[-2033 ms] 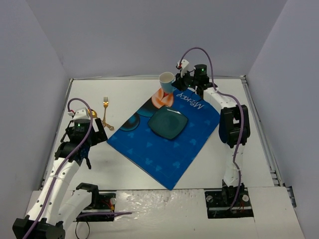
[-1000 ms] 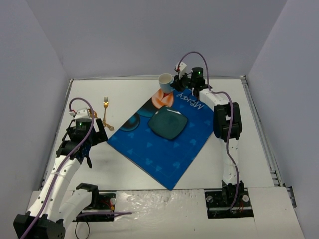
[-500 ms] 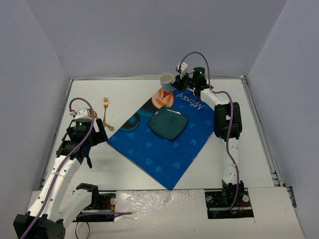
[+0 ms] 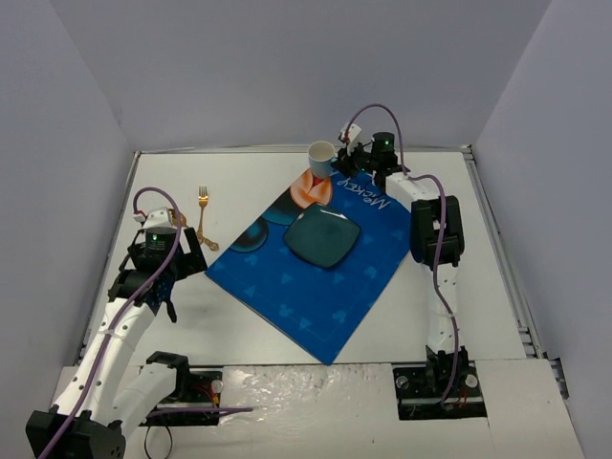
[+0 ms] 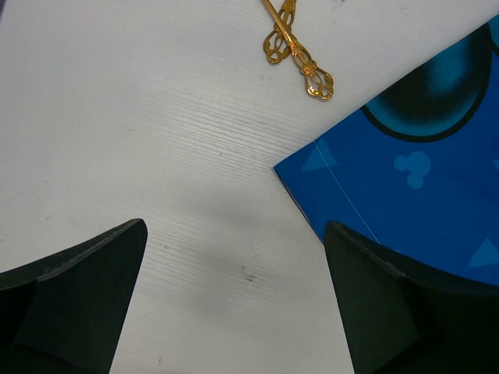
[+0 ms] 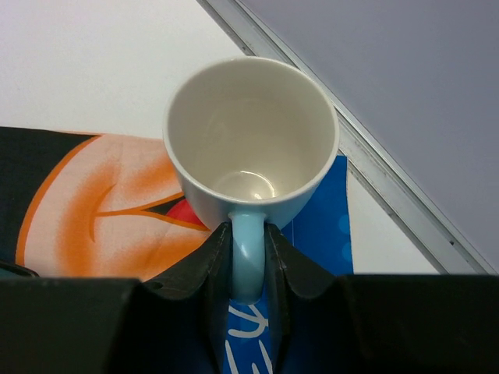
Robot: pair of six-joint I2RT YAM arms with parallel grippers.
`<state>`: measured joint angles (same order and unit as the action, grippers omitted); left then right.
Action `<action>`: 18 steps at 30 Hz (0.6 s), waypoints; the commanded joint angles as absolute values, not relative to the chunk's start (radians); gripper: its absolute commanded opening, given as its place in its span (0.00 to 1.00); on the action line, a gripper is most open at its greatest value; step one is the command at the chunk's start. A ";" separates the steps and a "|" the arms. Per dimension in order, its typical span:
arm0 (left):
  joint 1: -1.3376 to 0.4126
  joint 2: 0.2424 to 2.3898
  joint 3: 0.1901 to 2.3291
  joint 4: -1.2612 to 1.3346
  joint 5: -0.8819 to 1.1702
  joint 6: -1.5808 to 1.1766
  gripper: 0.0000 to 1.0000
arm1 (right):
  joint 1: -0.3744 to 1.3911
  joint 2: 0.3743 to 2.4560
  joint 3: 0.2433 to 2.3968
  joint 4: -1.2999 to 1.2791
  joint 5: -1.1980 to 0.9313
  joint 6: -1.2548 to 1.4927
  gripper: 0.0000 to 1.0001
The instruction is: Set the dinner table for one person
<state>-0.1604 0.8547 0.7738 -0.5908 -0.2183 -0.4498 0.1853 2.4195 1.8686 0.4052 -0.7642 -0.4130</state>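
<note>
The counter point(image 4: 239, 182), which served as the dinner table, was a large white flat top with a thin metal rim. It filled the floor of the cell, and plain pale grey walls point(image 4: 287, 67) closed it on three sides. A blue mat point(image 4: 316, 287) with cartoon print lay on it at an angle, with one corner toward the arm bases. Near the middle of the mat sat a dark teal square plate point(image 4: 322, 237), and I saw nothing on it.

At the far corner of the mat, over an orange part of the print, was the mug point(image 6: 249, 140). It was upright, white inside and empty. The right pincer point(image 6: 248, 241) was clamped on its pale blue handle, one finger on each side. I could not tell whether the base of the mug touched the mat.

To the left of the mat, on the bare counter, lay a gold fork point(image 4: 202, 206) with its tines toward the far wall. In the left wrist view a second ornate gold handle point(image 5: 316, 78) lay against it; which utensil it was, I could not tell. The left pincer point(image 5: 234, 296) hung spread wide and empty above the left corner of the mat, near these handles.
</note>
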 commanded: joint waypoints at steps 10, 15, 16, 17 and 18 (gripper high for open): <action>-0.155 0.851 0.788 -0.538 -0.236 -0.437 0.94 | 0.146 2.282 1.808 0.468 -0.748 -0.469 0.38; -0.155 0.840 0.788 -0.547 -0.243 -0.452 0.94 | 0.134 2.218 1.772 0.464 -0.701 -0.462 0.49; -0.155 0.840 0.788 -0.551 -0.244 -0.459 0.94 | 0.131 2.191 1.754 0.463 -0.686 -0.453 0.53; -0.155 0.840 0.787 -0.555 -0.245 -0.469 0.95 | 0.128 2.158 1.733 0.462 -0.671 -0.441 0.59; -0.155 0.841 0.787 -0.559 -0.246 -0.478 0.95 | 0.126 2.124 1.711 0.462 -0.654 -0.428 0.64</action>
<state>-0.1604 0.8511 0.7738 -0.5908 -0.2192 -0.4500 0.1442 2.3390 1.7575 0.3985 -0.7153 -0.4499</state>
